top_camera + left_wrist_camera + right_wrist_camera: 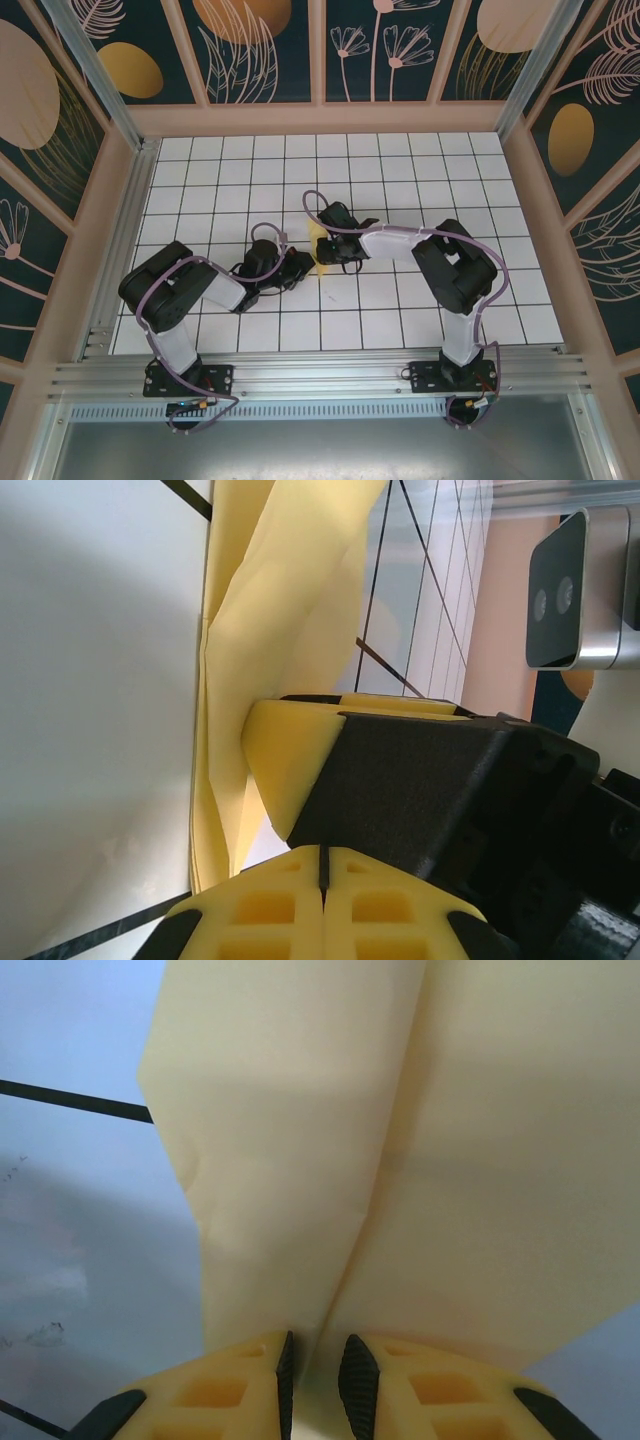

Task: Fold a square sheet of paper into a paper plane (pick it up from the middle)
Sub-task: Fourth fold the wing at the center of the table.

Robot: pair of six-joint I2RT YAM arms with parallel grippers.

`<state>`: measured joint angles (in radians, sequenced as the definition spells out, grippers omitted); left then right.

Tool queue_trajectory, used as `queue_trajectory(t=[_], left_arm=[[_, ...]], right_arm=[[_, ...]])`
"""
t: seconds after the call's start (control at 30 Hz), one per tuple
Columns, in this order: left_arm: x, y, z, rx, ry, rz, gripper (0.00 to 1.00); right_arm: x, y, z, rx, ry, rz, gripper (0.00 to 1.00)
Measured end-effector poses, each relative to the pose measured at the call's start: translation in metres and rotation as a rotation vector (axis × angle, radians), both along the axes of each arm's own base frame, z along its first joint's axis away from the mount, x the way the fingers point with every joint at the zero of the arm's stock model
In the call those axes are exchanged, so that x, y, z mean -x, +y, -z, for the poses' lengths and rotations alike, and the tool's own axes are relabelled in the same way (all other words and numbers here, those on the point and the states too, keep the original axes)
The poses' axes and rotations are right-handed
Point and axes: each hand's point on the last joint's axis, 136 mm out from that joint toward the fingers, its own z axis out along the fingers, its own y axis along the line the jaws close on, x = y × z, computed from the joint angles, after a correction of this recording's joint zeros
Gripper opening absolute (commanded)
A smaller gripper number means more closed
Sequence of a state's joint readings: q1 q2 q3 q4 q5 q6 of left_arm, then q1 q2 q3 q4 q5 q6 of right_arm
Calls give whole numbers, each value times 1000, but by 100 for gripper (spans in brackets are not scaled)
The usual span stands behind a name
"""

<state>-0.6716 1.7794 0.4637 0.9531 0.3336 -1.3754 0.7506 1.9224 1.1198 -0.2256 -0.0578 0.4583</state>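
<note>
**Both end effectors meet at the creased paper, mid-table**

From the arm bases at the near edge, both arms reach in toward the middle of the white-tiled table [400, 180]. The left end effector [322, 875] has its yellow fingers pressed together, with just a thin dark seam between them. The sheet of paper [300, 1160] comes down just beside its fingertip, but I cannot tell whether any edge is pinched there. Just beyond it, the right end effector [316, 1375] is closing on the paper. A raised fold runs down into the narrow gap between its pads [285, 1368]. The pale-yellow sheet is creased lengthwise and stands partly up off the tiles between the two. Farther back are bare tiles, then the patterned walls.
</note>
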Motion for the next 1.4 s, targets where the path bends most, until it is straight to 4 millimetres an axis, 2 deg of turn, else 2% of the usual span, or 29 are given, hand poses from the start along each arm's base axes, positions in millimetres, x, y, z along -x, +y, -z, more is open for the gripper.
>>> queue_trajectory(t=[0.13, 0.37, 0.53, 0.8, 1.13, 1.4], left_arm=[[1, 1, 2, -3, 7, -8, 0], [17, 8, 23, -53, 70, -3, 0], [17, 7, 22, -54, 71, -2, 0], [7, -2, 10, -34, 46, -1, 0], [7, -5, 12, -47, 55, 17, 0], [8, -4, 25, -135, 93, 45, 0]], right_arm=[[0, 0, 0, -3, 4, -1, 25], [0, 1, 0, -16, 17, 12, 25], [-1, 1, 0, -20, 20, 16, 25], [-1, 1, 0, -20, 21, 17, 22], [-2, 2, -1, -26, 21, 16, 22], [-3, 3, -1, -32, 26, 17, 22]])
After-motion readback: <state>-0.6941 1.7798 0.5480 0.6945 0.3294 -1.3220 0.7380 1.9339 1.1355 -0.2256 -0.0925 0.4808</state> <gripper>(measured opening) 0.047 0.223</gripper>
